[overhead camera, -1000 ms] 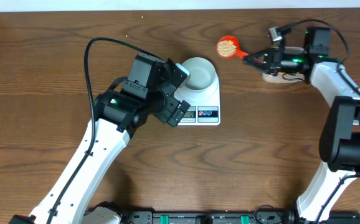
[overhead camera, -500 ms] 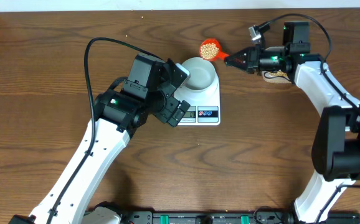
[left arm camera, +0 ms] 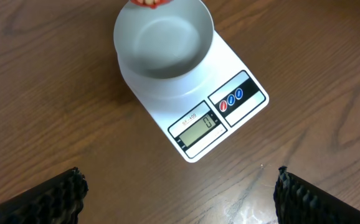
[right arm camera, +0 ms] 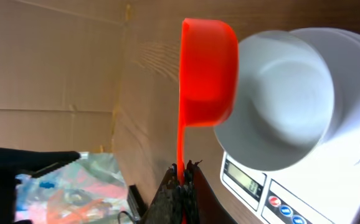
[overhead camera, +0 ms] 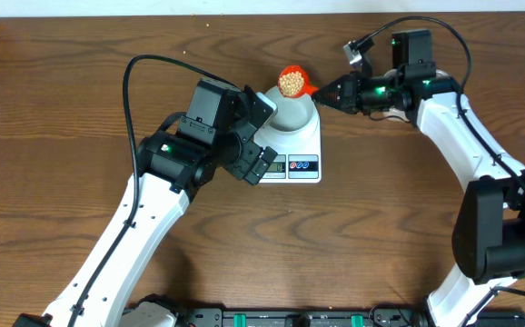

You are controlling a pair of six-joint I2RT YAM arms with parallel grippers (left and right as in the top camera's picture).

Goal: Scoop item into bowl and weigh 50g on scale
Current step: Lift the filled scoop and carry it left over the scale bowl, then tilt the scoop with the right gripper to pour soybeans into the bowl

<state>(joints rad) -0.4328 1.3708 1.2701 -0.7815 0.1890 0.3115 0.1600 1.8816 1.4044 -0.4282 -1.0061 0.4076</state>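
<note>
Overhead view: right gripper (overhead camera: pixel 329 91) clamped on the handle of the red scoop (overhead camera: pixel 292 80). Scoop heaped with beans (overhead camera: pixel 289 84), over the bowl (overhead camera: pixel 292 116) rim at 12 o'clock. Bowl sits on the scale (overhead camera: pixel 301 150). At the scale's 9 o'clock, left gripper (left arm camera: pixel 180 196) with jaws wide apart.

Overhead shot was bright and even, lit from above, with only faint soft shadows from the arms on the table (overhead camera: pixel 63 136). Left wrist cam was sharp and the display (left arm camera: pixel 195 123) was readable. There was a small sheen on the wood at lower right, and the left fingers (left arm camera: pixel 43 199) were just dark blobs in the corners. Right wrist cam was rougher: scoop (right arm camera: pixel 208 68) blown-out red, bowl (right arm camera: pixel 286 99) soft, background at left mushy.
</note>
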